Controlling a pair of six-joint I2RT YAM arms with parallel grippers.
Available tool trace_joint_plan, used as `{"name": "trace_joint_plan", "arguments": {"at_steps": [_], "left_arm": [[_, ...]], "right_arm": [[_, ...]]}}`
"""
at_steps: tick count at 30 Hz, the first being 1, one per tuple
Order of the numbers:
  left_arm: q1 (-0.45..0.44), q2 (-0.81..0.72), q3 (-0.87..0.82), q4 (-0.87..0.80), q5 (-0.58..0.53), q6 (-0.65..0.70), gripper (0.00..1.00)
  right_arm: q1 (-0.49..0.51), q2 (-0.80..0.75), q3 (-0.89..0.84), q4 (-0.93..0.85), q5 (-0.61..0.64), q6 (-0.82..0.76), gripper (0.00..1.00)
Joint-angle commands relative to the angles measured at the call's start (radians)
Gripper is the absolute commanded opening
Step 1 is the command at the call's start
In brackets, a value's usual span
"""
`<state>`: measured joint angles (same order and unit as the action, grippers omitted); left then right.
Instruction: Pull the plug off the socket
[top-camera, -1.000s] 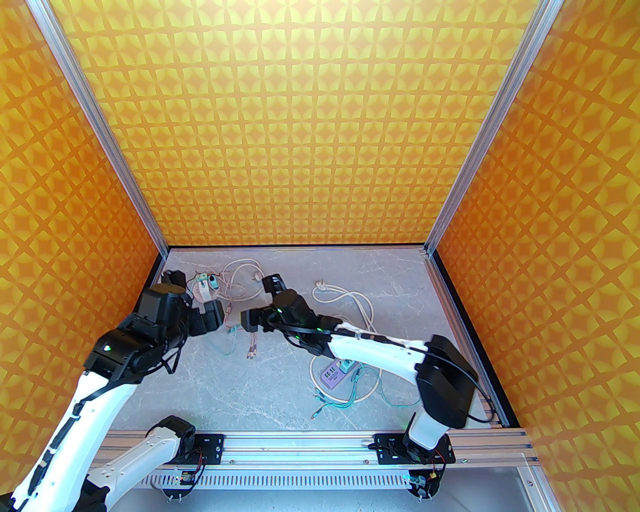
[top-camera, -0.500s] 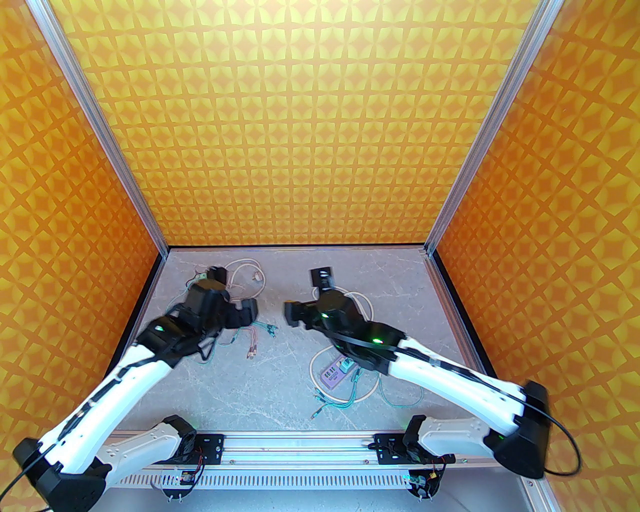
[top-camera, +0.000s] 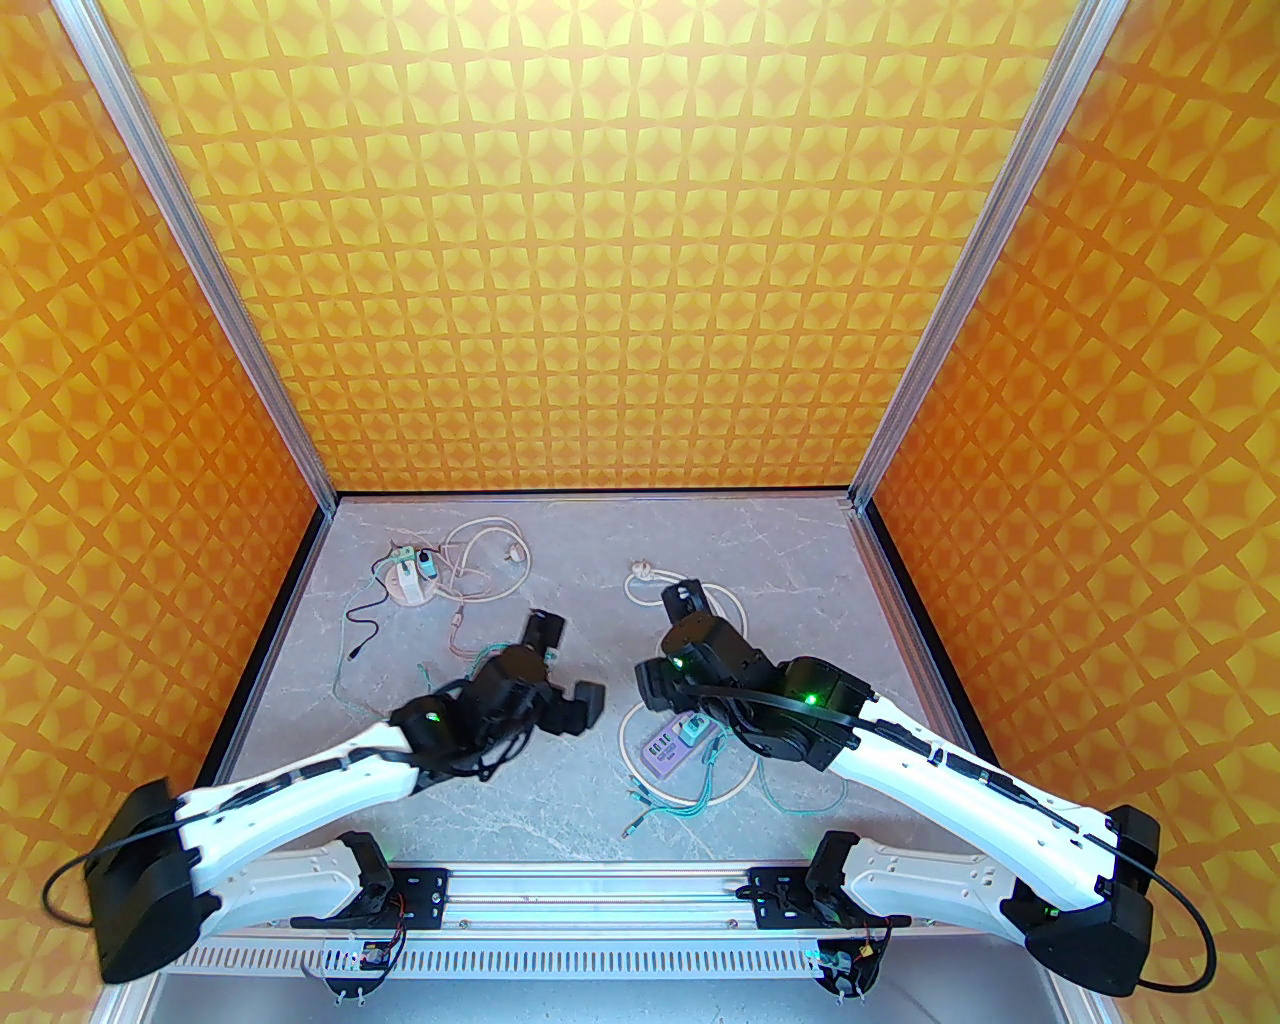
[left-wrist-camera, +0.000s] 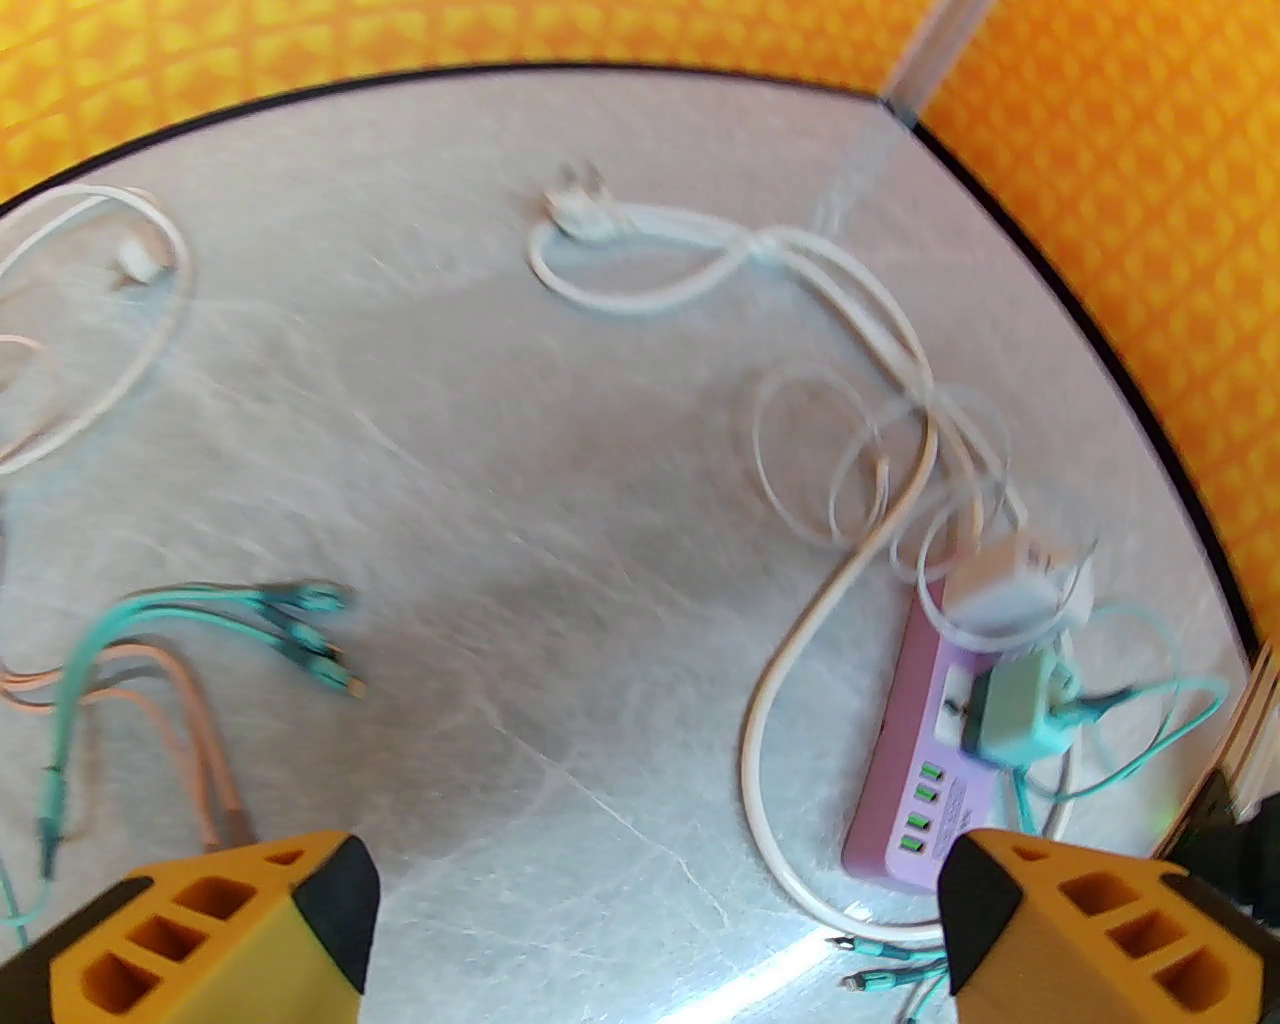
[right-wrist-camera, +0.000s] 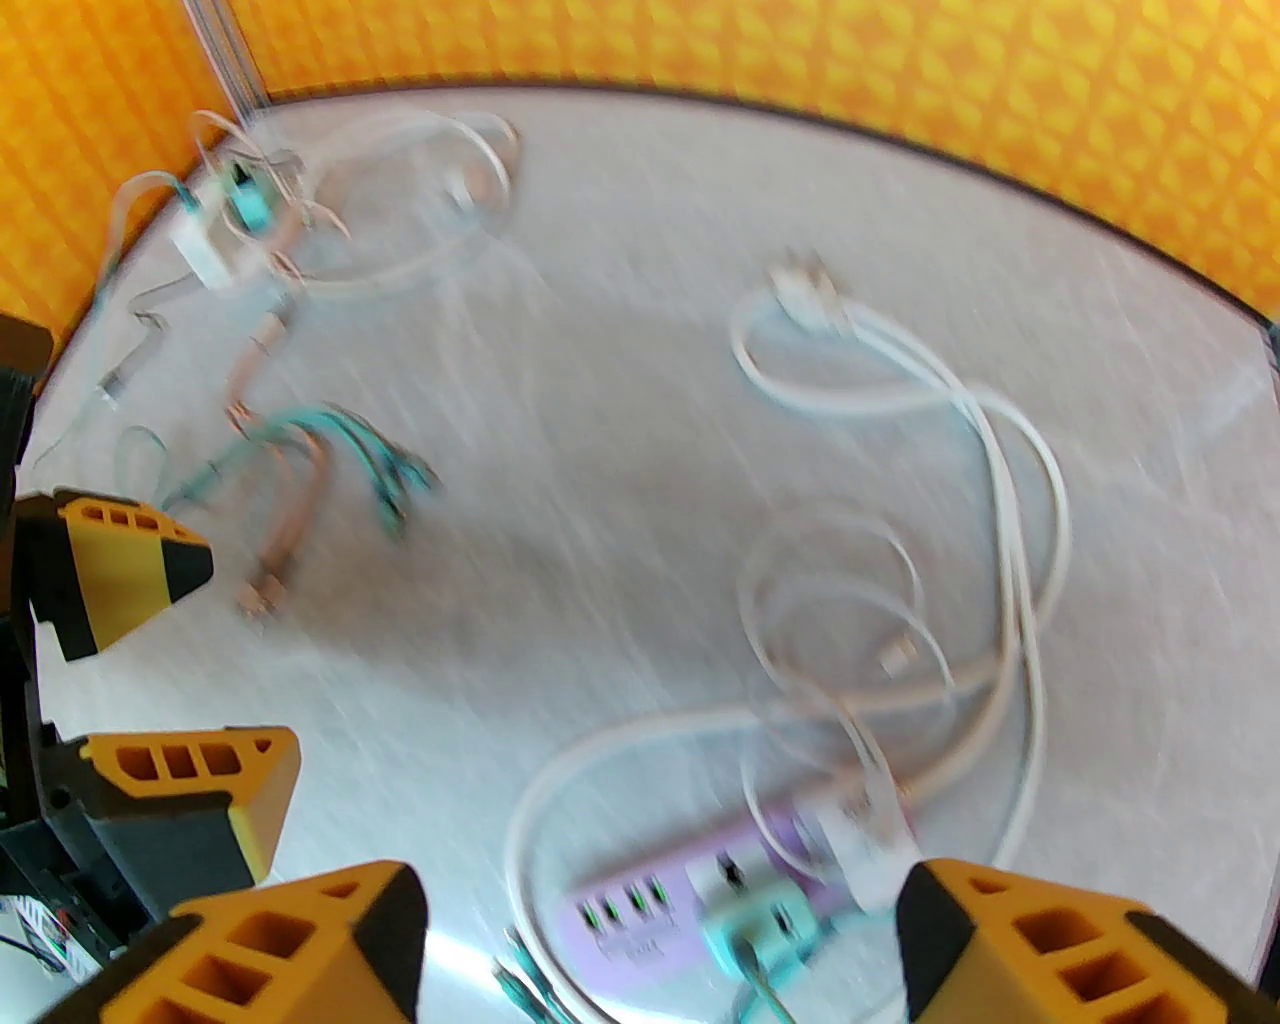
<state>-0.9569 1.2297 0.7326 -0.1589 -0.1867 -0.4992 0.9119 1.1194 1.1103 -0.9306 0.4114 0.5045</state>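
Note:
A purple power strip (top-camera: 660, 757), the socket, lies right of centre on the marble table, with a teal plug (top-camera: 692, 731) and a white plug seated in it. The left wrist view has the strip (left-wrist-camera: 905, 770) at lower right with the teal plug (left-wrist-camera: 1012, 712) and white plug (left-wrist-camera: 1005, 597) on it. From the right wrist, the strip (right-wrist-camera: 640, 915) and teal plug (right-wrist-camera: 752, 935) sit just beyond my fingers. My right gripper (top-camera: 662, 642) hovers open and empty just beyond the strip. My left gripper (top-camera: 572, 662) is open and empty, left of the strip.
A round pinkish socket (top-camera: 410, 582) with small plugs sits far left. Loose teal and pink cables (left-wrist-camera: 250, 620) trail across the left half. A white cord (top-camera: 650, 575) loops behind the strip. Orange patterned walls enclose three sides.
Both arms have drawn back toward the near edge. The left gripper swung from the far-left round socket to the table's centre. The right gripper moved right and nearer, by the purple strip.

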Motion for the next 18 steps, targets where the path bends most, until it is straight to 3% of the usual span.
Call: {"name": "trace_joint_plan", "arguments": {"at_steps": [1, 6, 10, 18], "left_arm": [[-0.063, 0.051, 0.0, 0.118, 0.007, 0.067, 0.93], [-0.147, 0.171, 0.07, 0.138, 0.007, 0.139, 0.83], [-0.185, 0.267, 0.12, 0.146, 0.006, 0.157, 0.75], [-0.234, 0.413, 0.216, 0.159, 0.002, 0.186, 0.67]], "right_arm": [[-0.004, -0.033, -0.019, -0.132, 0.076, 0.109, 0.88], [-0.042, -0.116, -0.094, -0.116, 0.083, 0.186, 0.87], [-0.155, -0.184, -0.178, -0.067, 0.011, 0.183, 0.86], [-0.512, -0.305, -0.41, 0.217, -0.388, 0.212, 0.65]]}}
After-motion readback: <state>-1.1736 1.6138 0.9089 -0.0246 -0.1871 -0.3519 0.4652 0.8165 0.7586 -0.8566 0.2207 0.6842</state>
